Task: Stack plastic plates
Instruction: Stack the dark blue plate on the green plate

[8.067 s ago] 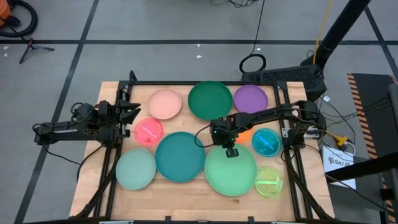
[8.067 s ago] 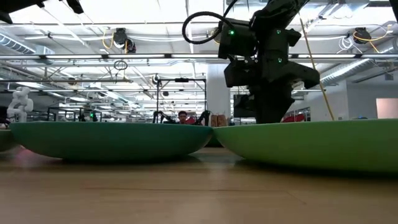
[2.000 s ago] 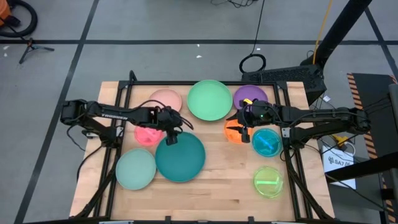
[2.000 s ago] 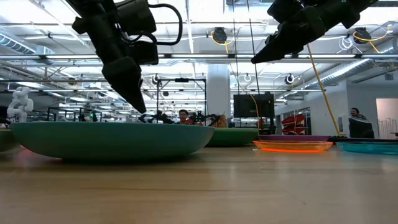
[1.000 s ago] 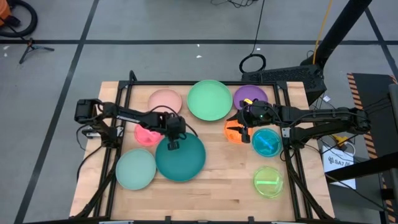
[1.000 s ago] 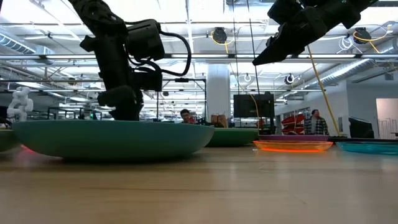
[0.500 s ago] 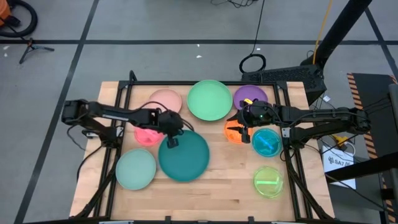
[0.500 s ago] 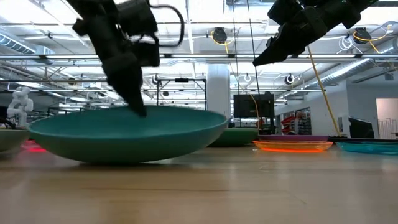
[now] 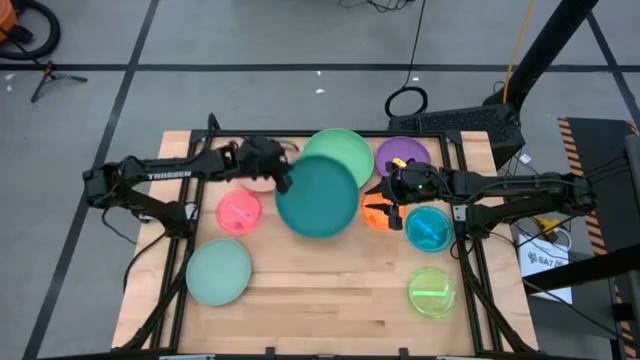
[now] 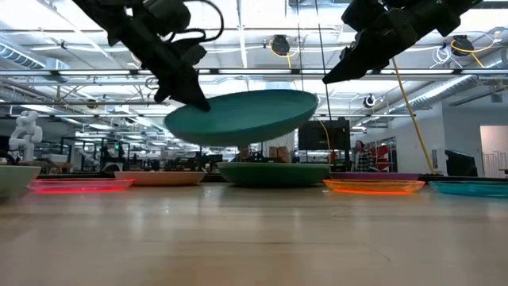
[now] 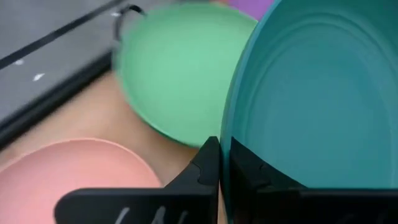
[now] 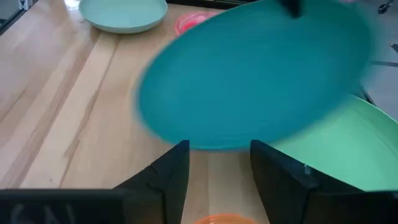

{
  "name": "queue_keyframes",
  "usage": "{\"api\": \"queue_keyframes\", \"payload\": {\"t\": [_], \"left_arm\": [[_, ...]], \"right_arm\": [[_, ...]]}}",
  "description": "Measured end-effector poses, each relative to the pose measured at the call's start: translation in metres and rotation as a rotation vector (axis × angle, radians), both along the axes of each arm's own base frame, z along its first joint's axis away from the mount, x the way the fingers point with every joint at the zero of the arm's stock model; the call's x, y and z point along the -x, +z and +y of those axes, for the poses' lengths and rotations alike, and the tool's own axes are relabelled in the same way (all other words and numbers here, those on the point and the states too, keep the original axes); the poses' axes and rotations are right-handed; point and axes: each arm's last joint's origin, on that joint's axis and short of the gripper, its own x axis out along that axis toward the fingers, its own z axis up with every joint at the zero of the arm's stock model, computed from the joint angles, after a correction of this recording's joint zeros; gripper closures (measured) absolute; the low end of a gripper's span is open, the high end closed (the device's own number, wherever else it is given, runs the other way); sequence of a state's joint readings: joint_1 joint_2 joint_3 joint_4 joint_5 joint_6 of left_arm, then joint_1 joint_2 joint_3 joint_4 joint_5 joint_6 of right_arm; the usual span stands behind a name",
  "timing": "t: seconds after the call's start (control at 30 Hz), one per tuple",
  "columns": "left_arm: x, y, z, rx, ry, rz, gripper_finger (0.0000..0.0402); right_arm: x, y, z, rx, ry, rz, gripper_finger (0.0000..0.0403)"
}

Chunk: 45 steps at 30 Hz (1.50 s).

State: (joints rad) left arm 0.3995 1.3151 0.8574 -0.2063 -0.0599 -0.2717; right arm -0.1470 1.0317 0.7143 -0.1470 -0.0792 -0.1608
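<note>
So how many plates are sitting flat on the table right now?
7 alone: pale pink, hot pink, mint, purple, orange, blue, lime. The green top plate hides any beneath; the teal plate is airborne.

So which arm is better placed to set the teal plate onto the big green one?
Left. The left gripper already holds the teal plate by its rim, lifted and partly over the green plate. The right gripper hangs open over the orange plate.
</note>
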Motion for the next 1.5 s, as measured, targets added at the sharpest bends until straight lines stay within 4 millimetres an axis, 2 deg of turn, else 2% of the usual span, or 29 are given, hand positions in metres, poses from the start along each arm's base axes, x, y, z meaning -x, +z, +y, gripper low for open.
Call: {"api": "queue_keyframes", "payload": {"t": [0.2,0.37,0.57,0.77,1.1,1.5], "left_arm": [[0.01,0.01,0.034,0.022,0.18,-0.143,0.0391],[0.009,0.027,0.057,-0.004,0.233,-0.143,0.0391],[-0.006,0.04,0.092,-0.025,0.249,-0.048,0.0391],[-0.027,0.035,0.119,-0.004,0.243,0.063,0.0391],[-0.045,0.004,0.134,0.061,0.246,0.154,0.0385],[-0.048,0.003,0.132,0.062,0.213,0.152,0.0381]], "right_arm": [[0.0,0.0,0.0,0.004,0.003,0.0,0.0238],[0.0,0.0,0.0,0.008,0.003,0.001,0.0238],[0.0,0.0,0.0,0.009,0.003,0.001,0.0238],[0.001,-0.001,0.0,0.007,0.002,0.014,0.0238],[0.003,-0.004,0.0,0.002,0.001,0.049,0.0238],[0.002,-0.004,0.0,-0.007,-0.005,0.048,0.0238]]}}
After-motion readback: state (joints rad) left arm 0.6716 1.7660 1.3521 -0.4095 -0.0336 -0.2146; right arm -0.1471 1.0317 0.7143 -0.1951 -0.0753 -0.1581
